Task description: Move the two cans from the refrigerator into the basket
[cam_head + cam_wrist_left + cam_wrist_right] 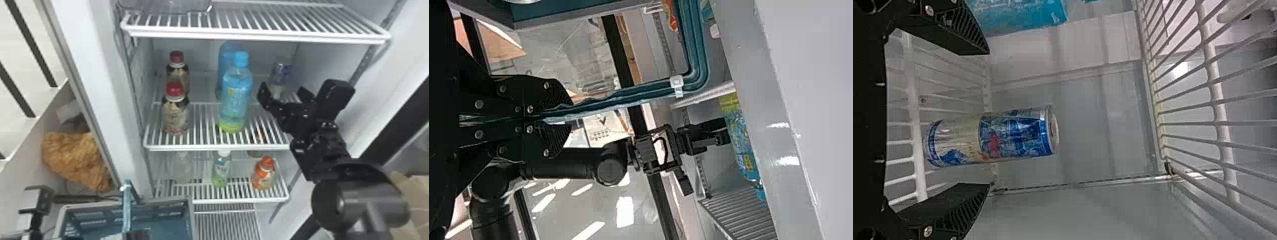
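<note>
Head view puts my right hand [283, 90] inside the refrigerator at the middle shelf [204, 127], its fingers spread well apart with nothing between them. Just ahead of that open hand, toward the back of the shelf, stands the can [282, 74], upright; through the right wrist camera I see its blue and silver side lined up with the gap between the fingertips. To the hand's left is the front blue bottle [236, 99], with the rear blue bottle [226, 57] behind it, and farther left stand two red-capped bottles [176, 116], one behind the other. Above the hand runs the upper shelf [255, 35]. Below it, on the lower shelf [241, 199], I have the orange-capped bottle [263, 174], then the green bottle [221, 170] and a clear bottle [182, 169] farther left. My left hand [137, 235] is at the bottom edge of the head view, well apart from the right one and lower down; on its wrist camera it is clamped on the teal handle [619, 100] of the basket. The basket [95, 204] is close by that hand, down and to the left of my right hand. Left of the basket, outside the refrigerator, sits something brown and fluffy [75, 156].
</note>
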Robot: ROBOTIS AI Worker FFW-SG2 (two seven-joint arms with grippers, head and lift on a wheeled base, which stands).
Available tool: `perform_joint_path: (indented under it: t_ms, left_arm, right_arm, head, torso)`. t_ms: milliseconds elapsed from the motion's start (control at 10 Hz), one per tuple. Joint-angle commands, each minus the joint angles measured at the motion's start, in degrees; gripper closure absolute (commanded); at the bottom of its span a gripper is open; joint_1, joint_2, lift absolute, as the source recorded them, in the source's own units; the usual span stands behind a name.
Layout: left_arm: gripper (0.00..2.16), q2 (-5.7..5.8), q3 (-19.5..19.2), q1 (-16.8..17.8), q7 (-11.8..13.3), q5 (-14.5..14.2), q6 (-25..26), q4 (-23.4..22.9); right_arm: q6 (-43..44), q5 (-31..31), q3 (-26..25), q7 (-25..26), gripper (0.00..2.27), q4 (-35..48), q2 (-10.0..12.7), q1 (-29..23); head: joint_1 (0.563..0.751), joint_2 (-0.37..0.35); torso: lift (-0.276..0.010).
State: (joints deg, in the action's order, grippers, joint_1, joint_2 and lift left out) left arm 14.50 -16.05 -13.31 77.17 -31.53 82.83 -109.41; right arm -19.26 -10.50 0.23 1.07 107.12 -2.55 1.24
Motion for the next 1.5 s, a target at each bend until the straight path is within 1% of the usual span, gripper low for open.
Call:
perform_joint_path:
  t_ms: [0,400,800,1000,1200,1300,1400]
  left_arm:
    - [1.20,0.00,0.1,0.1,0.0,0.0,0.0,0.1]
    - [1.20,0.09,0.3,0.4,-0.1,-0.2,0.0,0.4]
    - [1.20,0.09,0.4,0.7,-0.2,-0.3,0.0,0.6]
    - [1.20,0.09,0.4,0.8,-0.2,-0.5,-0.1,0.8]
    - [1.20,0.09,0.5,0.9,-0.2,-0.5,-0.1,0.8]
    - [1.20,0.17,0.5,0.9,-0.2,-0.5,-0.1,0.8]
    - [1.20,0.17,0.5,0.8,-0.3,-0.5,-0.1,0.9]
  right_arm:
    - [-0.4,0.3,0.0,0.3,0.11,-1.0,0.0,1.2]
    - [-1.3,0.7,0.0,0.6,0.11,-5.9,-0.2,5.9]
    - [-3.4,1.2,0.0,0.7,0.11,-9.3,-0.4,9.5]
    - [-3.9,1.5,0.0,0.7,0.13,-10.2,-0.5,10.3]
    - [-5.9,2.7,0.0,-1.1,0.17,-12.1,-1.1,12.7]
    - [-6.2,2.7,0.0,-1.4,0.30,-12.7,-1.2,13.3]
    - [-7.7,2.5,0.0,-1.8,0.70,-12.8,-1.3,13.5]
  head:
    - [0.695,-0.099]
    - [0.695,-0.104]
    - [0.695,-0.107]
    - [0.695,-0.108]
    - [0.695,-0.109]
    - [0.695,-0.108]
    - [0.695,-0.108]
  torso:
    - [-0.025]
    - [-0.025]
    - [-0.025]
    - [-0.025]
    - [-0.025]
    - [-0.025]
    - [-0.025]
